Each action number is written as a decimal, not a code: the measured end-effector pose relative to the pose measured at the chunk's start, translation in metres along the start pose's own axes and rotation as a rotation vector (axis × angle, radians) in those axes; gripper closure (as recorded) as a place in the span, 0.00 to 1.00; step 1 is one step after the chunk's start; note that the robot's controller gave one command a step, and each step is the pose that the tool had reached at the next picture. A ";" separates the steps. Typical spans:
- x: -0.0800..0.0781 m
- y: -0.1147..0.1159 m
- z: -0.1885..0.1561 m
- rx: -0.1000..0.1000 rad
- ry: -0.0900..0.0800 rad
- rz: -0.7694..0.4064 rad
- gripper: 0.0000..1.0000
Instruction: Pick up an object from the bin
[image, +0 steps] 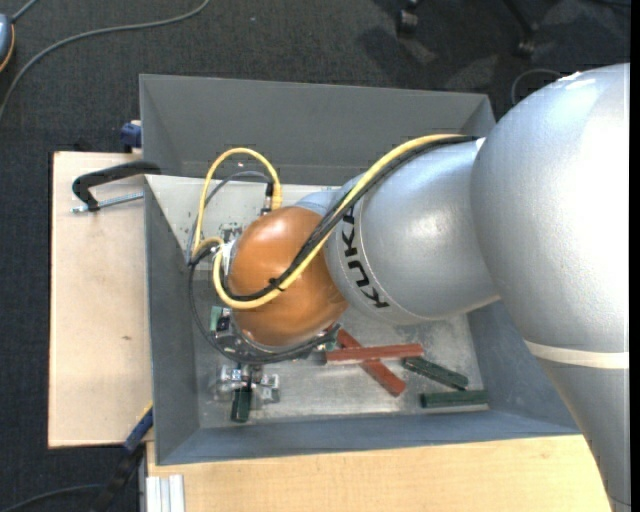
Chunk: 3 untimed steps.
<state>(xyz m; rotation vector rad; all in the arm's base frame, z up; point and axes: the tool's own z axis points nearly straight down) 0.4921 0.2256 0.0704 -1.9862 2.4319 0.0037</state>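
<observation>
My gripper (243, 382) is low in the bin's front left part, just under the arm's orange cover. A small dark green block (241, 405) lies right at the gripper's tip, close to the front wall; whether it is gripped I cannot tell. To the right, two flat red sticks (375, 358) lie crossed on the floor, partly under the arm.
Two dark green bars lie at the front right, one slanted (436, 373) and one along the front wall (453, 400). The large silver arm covers the bin's middle and right side. The front and left walls stand close to the gripper.
</observation>
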 end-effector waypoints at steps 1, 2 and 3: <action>-0.003 -0.001 -0.062 0.009 -0.006 0.002 1.00; -0.005 -0.002 -0.083 0.006 -0.004 0.005 1.00; -0.008 -0.003 -0.110 0.007 -0.005 0.008 1.00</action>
